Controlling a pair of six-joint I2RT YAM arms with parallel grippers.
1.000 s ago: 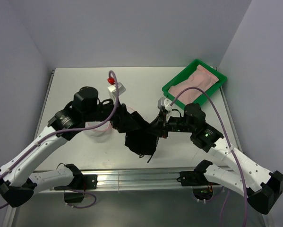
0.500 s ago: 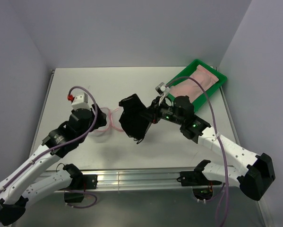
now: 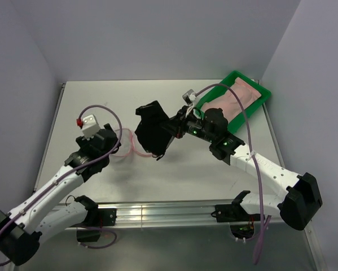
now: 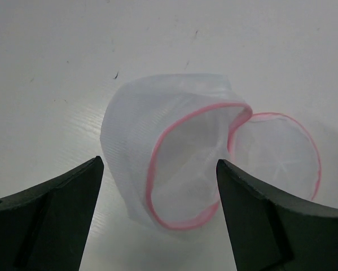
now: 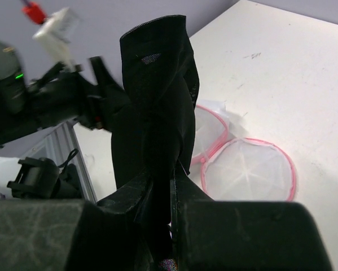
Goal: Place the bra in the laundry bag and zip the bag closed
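Note:
The laundry bag (image 4: 174, 164) is a white mesh pouch with a pink zip rim. It lies on the table with its mouth open and its round lid (image 4: 279, 155) flipped to the right. It also shows in the top view (image 3: 129, 145) and the right wrist view (image 5: 211, 132). My left gripper (image 4: 158, 165) is open and empty, its fingers (image 4: 61, 209) on either side of the bag's near end. In the top view my left gripper (image 3: 118, 144) is at the bag's left. My right gripper (image 5: 162, 189) is shut on the black bra (image 5: 154, 107) and holds it in the air. In the top view the bra (image 3: 150, 130) hangs just right of the bag.
A green tray (image 3: 209, 99) holding a folded pink cloth (image 3: 233, 97) stands at the back right, behind my right arm. The table's metal rail (image 3: 157, 212) runs along the near edge. Purple walls close in the sides.
My left gripper drew back left to the bag. My right gripper carried the bra up, left and farther back, toward the bag.

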